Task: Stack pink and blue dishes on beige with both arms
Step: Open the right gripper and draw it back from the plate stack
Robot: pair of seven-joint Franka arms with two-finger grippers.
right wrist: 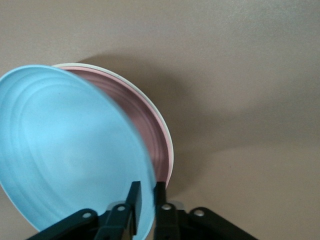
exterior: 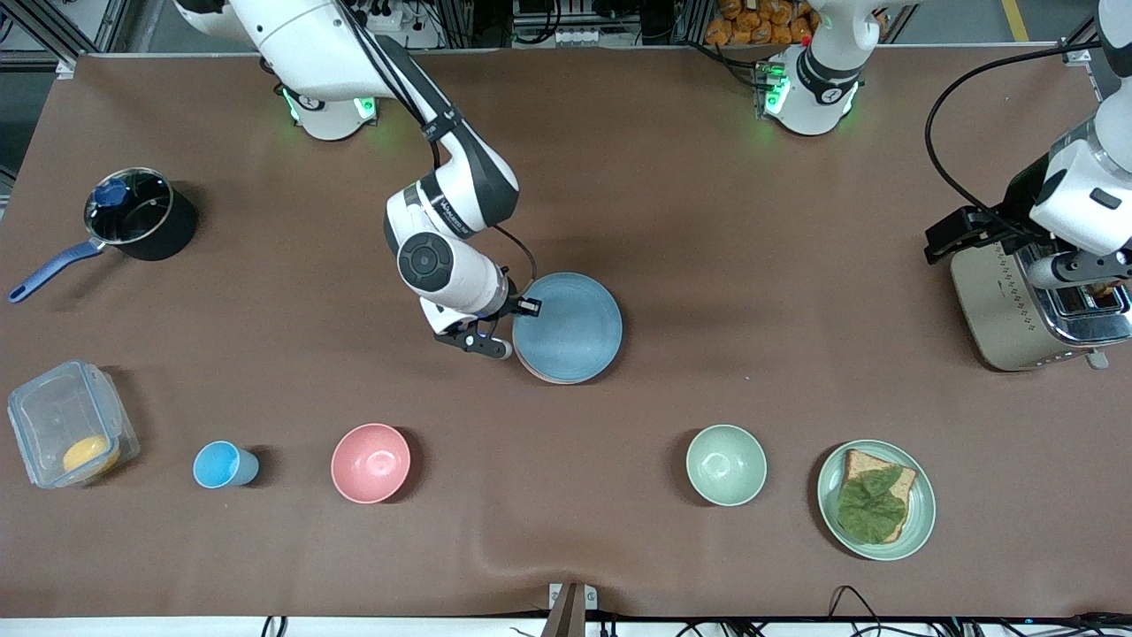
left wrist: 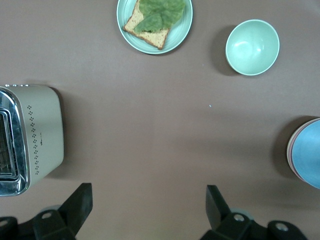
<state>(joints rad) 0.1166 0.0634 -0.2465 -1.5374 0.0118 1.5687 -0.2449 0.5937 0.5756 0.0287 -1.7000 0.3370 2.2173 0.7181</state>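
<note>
My right gripper (exterior: 523, 309) (right wrist: 147, 192) is shut on the rim of the light blue plate (exterior: 568, 326) (right wrist: 70, 150). The plate is tilted over the pink plate (exterior: 541, 375) (right wrist: 152, 132) in the middle of the table. The pink plate lies on the beige plate (right wrist: 131, 80), of which only a thin cream rim shows. My left gripper (left wrist: 148, 196) hangs open and holds nothing, over bare table beside the toaster at the left arm's end. The left wrist view also catches the edge of the blue plate (left wrist: 309, 156) with the pink rim (left wrist: 289, 150) under it.
A toaster (exterior: 1017, 310) (left wrist: 30, 137) stands at the left arm's end. Nearer the camera are a green plate with bread and a leaf (exterior: 875, 500), a green bowl (exterior: 726, 464), a pink bowl (exterior: 370, 463), a blue cup (exterior: 221, 464) and a clear box (exterior: 71, 425). A pot (exterior: 140, 212) sits at the right arm's end.
</note>
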